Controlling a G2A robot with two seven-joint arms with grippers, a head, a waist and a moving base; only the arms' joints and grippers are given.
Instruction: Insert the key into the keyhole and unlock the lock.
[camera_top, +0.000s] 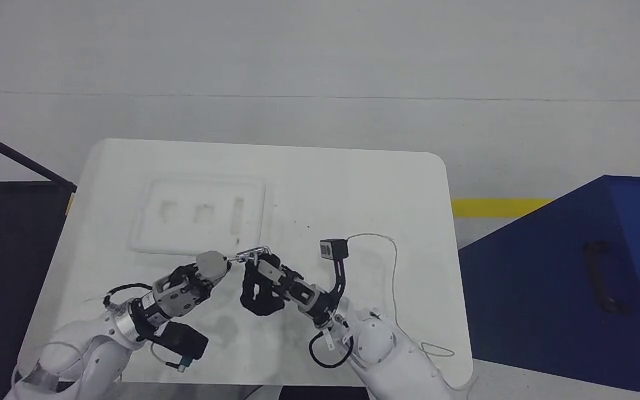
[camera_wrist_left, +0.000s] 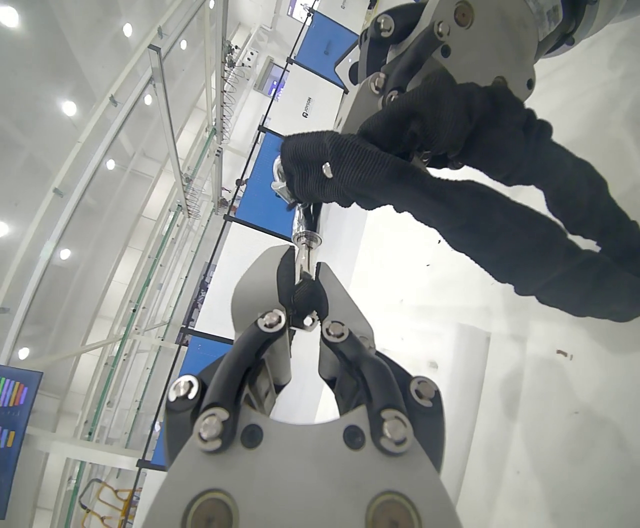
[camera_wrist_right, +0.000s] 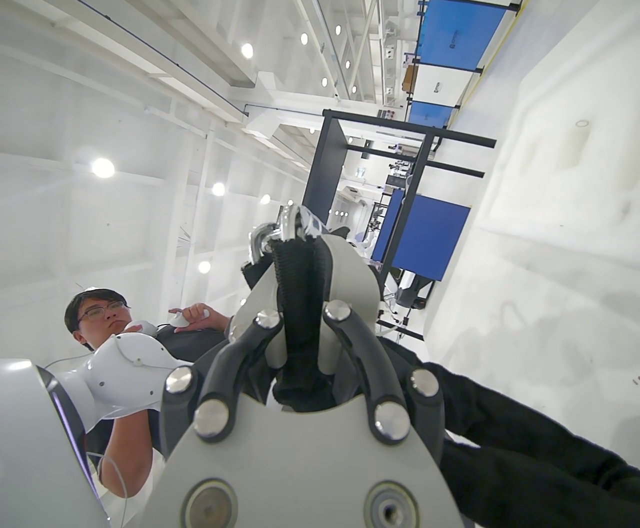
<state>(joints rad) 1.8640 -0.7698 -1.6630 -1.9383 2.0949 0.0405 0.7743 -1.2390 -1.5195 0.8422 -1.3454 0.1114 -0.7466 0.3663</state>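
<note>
Left wrist view shows left gripper (camera_wrist_left: 305, 280) pinching key (camera_wrist_left: 304, 252) touching lock (camera_wrist_left: 281, 176).

lock (camera_wrist_left: 278, 176) mostly hidden inside right pincer (camera_wrist_right: 307, 240), key (camera_wrist_left: 305, 265) tip hidden

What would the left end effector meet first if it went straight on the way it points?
Most likely the lock held by the right end effector; the key clamped in the left end effector aims straight at it. Depth is unclear.

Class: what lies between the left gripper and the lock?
Only the key, gripped by the left gripper and leading to the lock, as the left wrist view shows.
</note>
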